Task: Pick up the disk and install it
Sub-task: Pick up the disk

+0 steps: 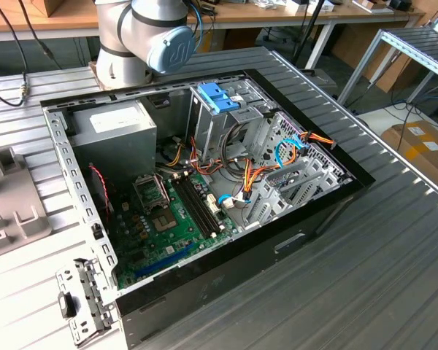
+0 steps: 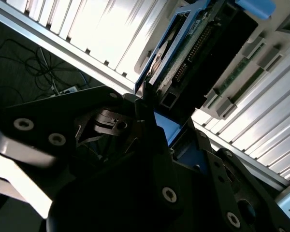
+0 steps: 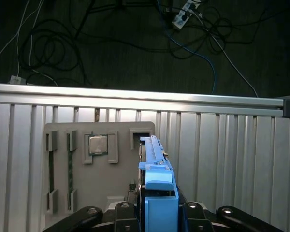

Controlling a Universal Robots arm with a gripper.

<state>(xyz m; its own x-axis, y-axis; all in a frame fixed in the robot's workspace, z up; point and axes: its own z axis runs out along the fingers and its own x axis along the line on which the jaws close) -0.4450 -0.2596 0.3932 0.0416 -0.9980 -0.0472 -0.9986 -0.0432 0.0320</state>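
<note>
Pinching the disk [image 3: 157, 193] by its two flat sides, my jaws are pressed tight on it. The disk stands on its thin edge between them, and its bright blue tab faces the first wrist view. In the second wrist view I see the disk's green underside and a blue rail [image 2: 164, 128] along it.

Under the disk a grey tray [image 3: 116, 179] lies flat on the ribbed silver tabletop [image 3: 222, 159]. The tray holds a small square chip [image 3: 98, 144] and two long thin sticks [image 3: 70, 166] in slots. I cannot tell if the disk touches the tray. Past the tabletop's edge is a dark floor with loose cables [image 3: 135, 48].

In the exterior view an open computer case [image 1: 314, 219] sits on the tabletop, with the tray at the exterior view's left of it. Inside the case are a green board [image 1: 168, 219], a big grey power box [image 1: 117, 138] and, on the far side, a light-blue latch [image 1: 217, 97].
</note>
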